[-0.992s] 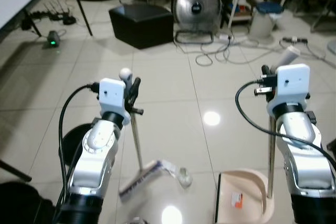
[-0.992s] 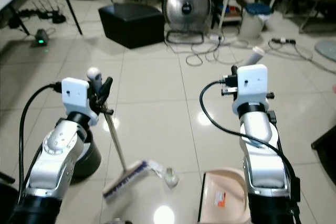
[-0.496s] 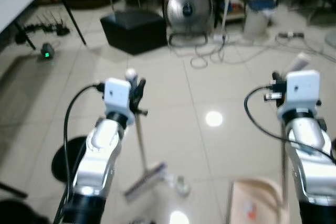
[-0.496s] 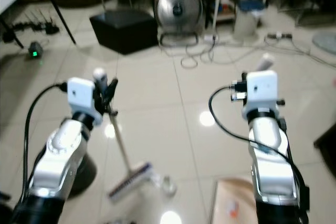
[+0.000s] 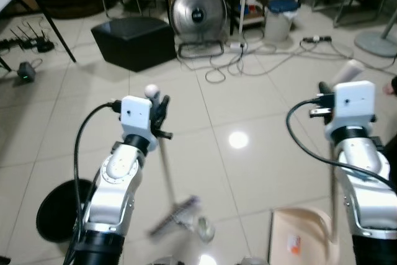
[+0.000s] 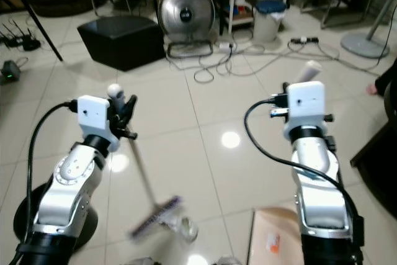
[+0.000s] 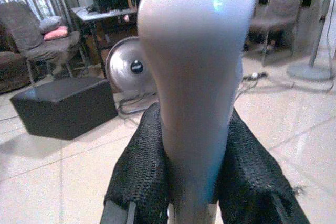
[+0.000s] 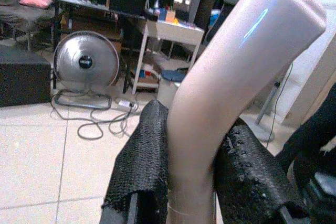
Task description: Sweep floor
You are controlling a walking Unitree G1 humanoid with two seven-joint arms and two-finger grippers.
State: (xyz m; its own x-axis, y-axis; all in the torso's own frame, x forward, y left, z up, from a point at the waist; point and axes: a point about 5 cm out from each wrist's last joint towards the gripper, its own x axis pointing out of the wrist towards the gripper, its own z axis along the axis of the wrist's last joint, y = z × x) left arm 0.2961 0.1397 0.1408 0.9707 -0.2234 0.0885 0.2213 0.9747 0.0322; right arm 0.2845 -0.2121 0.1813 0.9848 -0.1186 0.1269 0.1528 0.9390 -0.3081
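My left gripper (image 5: 160,107) is shut on the rounded top of a broom handle (image 7: 191,77), with a black finger pad (image 7: 139,177) on each side. The thin handle slants down to the blurred broom head (image 5: 178,216) on the tiled floor. A small clear piece of litter (image 5: 205,230) lies just right of the head. My right gripper (image 8: 191,187) is shut on the bent beige handle (image 8: 220,77) of a dustpan. The beige dustpan (image 5: 304,243) stands on the floor below that arm, with an orange scrap inside it.
A black box (image 5: 133,41), a standing fan (image 5: 198,10), loose cables (image 5: 236,66) and a white bin with a blue lid (image 5: 279,20) are at the back. A round black object (image 5: 59,209) lies on the floor at the lower left. A grey round base (image 5: 375,44) sits far right.
The whole view has shifted, so the camera has turned toward the right. The broom head is now blurred and sits slightly nearer the litter. Both grippers keep their hold.
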